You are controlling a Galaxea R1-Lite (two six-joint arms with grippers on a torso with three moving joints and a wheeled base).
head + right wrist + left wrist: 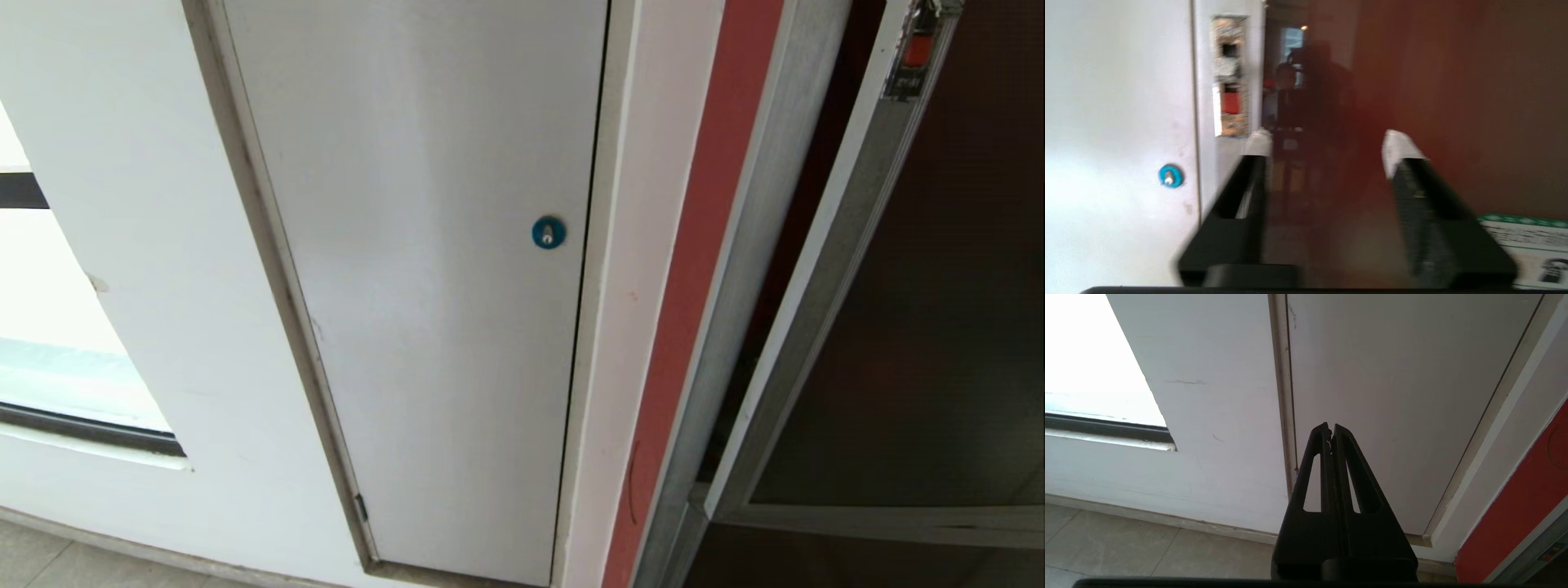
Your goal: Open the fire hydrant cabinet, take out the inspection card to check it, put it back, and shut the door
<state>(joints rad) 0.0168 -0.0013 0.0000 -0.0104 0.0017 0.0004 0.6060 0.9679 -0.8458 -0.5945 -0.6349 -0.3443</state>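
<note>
Right pincer (1327,147), seen only in its own wrist view: fingers apart, white-tipped, nothing between them. It faces the tinted glass of the door (1453,102) head-on. The latch (1231,102) with its orange-red button lies off to one side of the pincer, beyond one fingertip, on the door's silver frame edge and next to the grey-white panel (1118,102) with the blue lock (1171,176).

Head view: neither arm shows. The door (939,327) stands at the right with a dark gap between its frame and the fire hydrant cabinet (759,269) frame, so it looks slightly ajar. Its long axis runs up and down; the latch (916,57) sits at the top of the view on the frame edge nearest the panel (424,286).

Left pincer (1331,435): fingers together, empty, pointing at the low part of the grey-white panel near the floor, well away from the door. Parked, by the look of it.

Judgement: the right arm is the nearer; the next move turns on shifting sideways towards that latch edge. Inspection card visible at the bottom right of the right wrist view.
</note>
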